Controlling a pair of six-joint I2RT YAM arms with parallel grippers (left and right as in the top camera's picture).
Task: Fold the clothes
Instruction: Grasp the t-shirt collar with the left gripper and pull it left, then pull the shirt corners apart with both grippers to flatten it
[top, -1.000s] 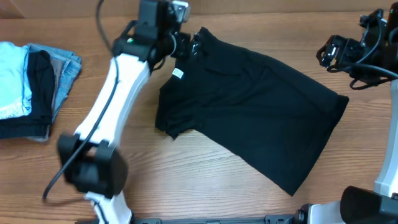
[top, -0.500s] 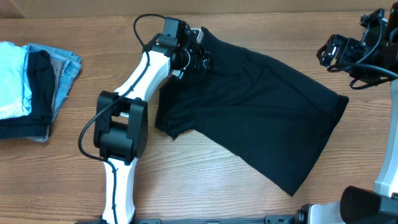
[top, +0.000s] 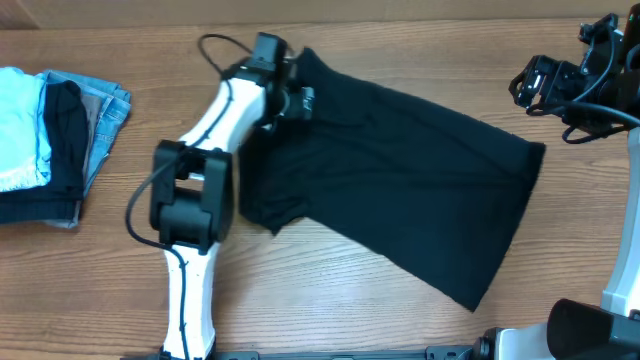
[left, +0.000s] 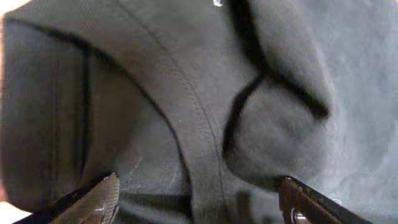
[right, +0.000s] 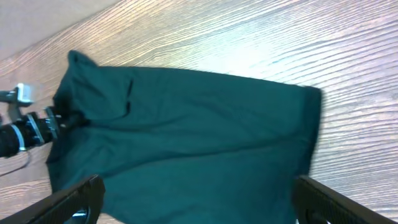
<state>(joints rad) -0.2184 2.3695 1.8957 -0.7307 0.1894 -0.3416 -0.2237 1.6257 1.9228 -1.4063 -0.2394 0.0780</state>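
Across the table (top: 330, 300), the shirt (top: 400, 180) stretched lengthwise away from its collar (left: 186, 118), where the nearer left gripper (top: 298, 98) sat, jaws spread over the cloth.

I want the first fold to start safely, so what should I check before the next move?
1. Left gripper above the black garment, at its stitched edge: ok.
2. Left jaws open over the fabric: ok.
3. Right gripper open and off the garment: ok.
4. Garment lying flat: not ok, it is creased beneath the left gripper.
5. Folded stack apart from the garment: ok.
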